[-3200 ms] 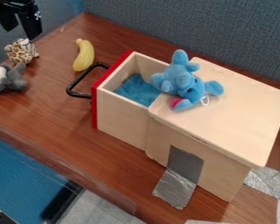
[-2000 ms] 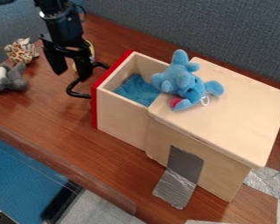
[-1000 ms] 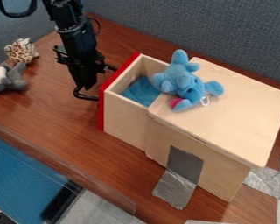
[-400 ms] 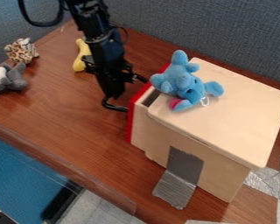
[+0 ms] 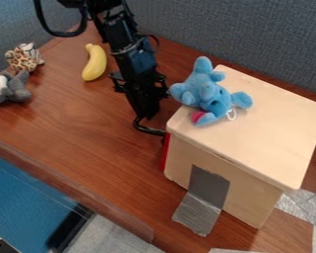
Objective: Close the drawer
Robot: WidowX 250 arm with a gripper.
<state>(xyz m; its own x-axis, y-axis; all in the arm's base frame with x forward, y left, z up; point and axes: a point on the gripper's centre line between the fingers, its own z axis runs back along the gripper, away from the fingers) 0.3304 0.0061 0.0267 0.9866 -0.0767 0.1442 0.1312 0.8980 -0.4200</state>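
Drawer (image 5: pixel 165 152) sits in the wooden box (image 5: pixel 256 136), toward the bench (image 5: pixel 75 126)'s right end, between its back and front edges. Only a thin strip of red front shows at the box's left side, close against the wood, so I judge it shut or very nearly so. The gripper (image 5: pixel 144 116) is down at that front, right by the black handle (image 5: pixel 147 130); whether it is spread, pressed together or pinching the handle, I can't tell.

For handling, I'd expect a light, stiff wooden thing that slides straight and takes a firm push without harm. The smooth front gives little to grip; the handle is the natural hold, hard and narrow, though closing needs no grasp at all. Best to press square on the middle of the front, beside the handle's roots. A push at one side could cock the drawer in its runners, and pushing on past the stop would load the box and the grey tape (image 5: pixel 210 187) that looks meant to hold it.

The blue toy (image 5: pixel 207 91) lies on the box's top at the back left corner; it's soft, likely light, and a hard jolt might shift it. Backing off, the gripper should clear the handle before lifting, lest it drag the drawer out.
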